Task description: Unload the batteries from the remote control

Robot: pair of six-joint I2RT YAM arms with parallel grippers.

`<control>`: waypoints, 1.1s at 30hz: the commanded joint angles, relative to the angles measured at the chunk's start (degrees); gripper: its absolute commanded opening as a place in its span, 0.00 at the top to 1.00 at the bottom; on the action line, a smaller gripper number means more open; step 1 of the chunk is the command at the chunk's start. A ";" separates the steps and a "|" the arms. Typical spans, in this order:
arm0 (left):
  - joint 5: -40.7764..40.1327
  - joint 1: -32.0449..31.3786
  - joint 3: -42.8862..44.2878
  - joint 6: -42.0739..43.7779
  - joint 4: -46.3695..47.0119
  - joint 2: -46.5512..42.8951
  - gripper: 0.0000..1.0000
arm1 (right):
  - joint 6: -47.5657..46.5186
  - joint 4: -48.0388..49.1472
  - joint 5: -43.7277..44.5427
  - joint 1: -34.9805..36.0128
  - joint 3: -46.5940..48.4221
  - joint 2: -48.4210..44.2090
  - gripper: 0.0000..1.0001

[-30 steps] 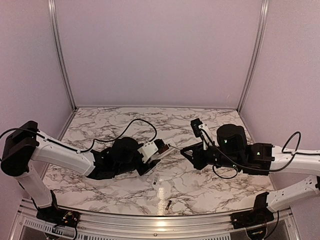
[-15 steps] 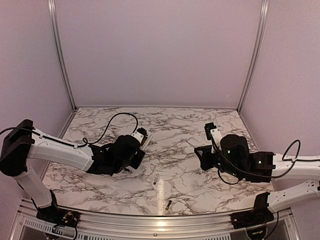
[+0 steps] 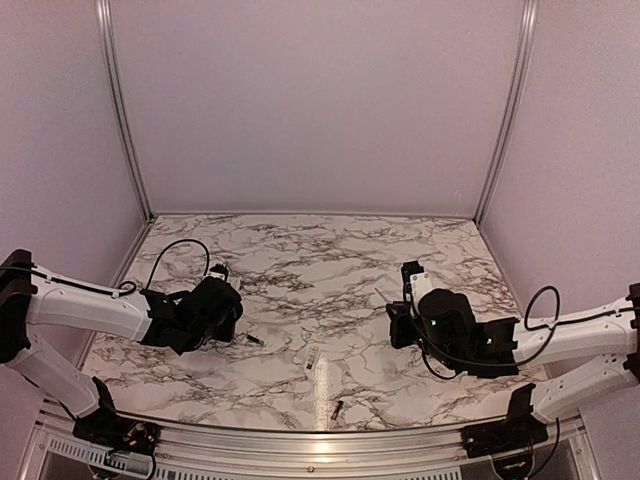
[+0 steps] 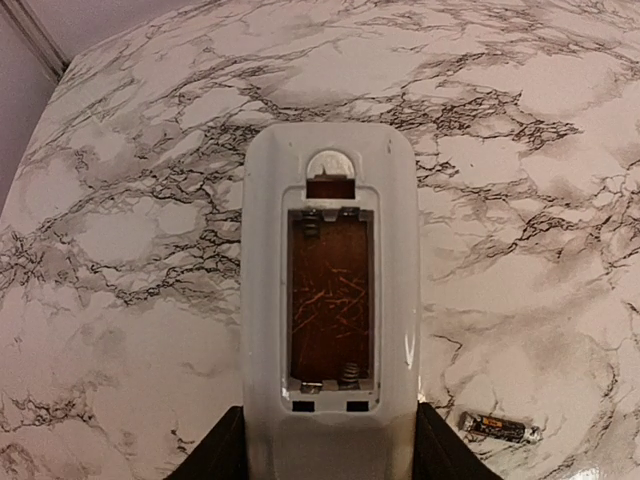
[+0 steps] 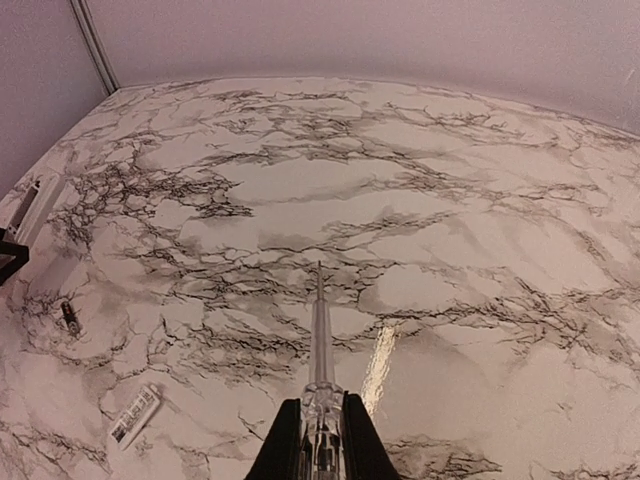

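Note:
My left gripper [image 4: 330, 447] is shut on the near end of the white remote control [image 4: 330, 200], one finger on each long side. Its dark-reddish recess [image 4: 330, 300] faces up and holds no cells. One of the batteries [image 4: 500, 428] lies on the marble just right of that gripper [image 3: 212, 303], seen from above as a small dark cylinder [image 3: 255, 340]. Another battery [image 3: 337, 408] lies near the front edge. My right gripper [image 5: 322, 432] is shut on a clear-handled thin grey rod [image 5: 319, 330] that points over bare marble, well right of the remote.
A short white cover piece [image 3: 313, 361] lies on the marble table [image 3: 330, 250] between the two arms, also seen as the cover [image 5: 133, 415] in the right wrist view. Metal posts and lilac walls enclose the table on three sides.
The two arms have drawn apart. The left arm swung left with the remote in its grip, the right arm pulled back to the right with the rod. A battery now shows beside the left gripper.

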 commanded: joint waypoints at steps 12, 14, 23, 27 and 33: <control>12.57 5.51 -7.21 -8.53 1.23 1.55 1.00 | -2.54 15.26 0.76 -0.28 -1.33 13.16 1.00; 12.69 5.59 -7.06 -8.92 1.19 3.03 0.96 | -2.71 15.98 0.78 -0.29 -1.32 14.29 1.00; 12.80 5.62 -6.46 -9.88 0.52 5.09 0.31 | -2.41 18.19 0.79 -0.28 -1.42 17.72 1.00; 12.95 5.68 -6.46 -9.57 0.11 3.16 0.07 | -2.15 19.15 0.36 -0.28 -1.33 19.39 1.00; 12.60 5.60 -6.17 -8.36 -0.83 -0.22 0.01 | -1.72 21.53 -0.97 -0.28 -1.07 22.37 1.00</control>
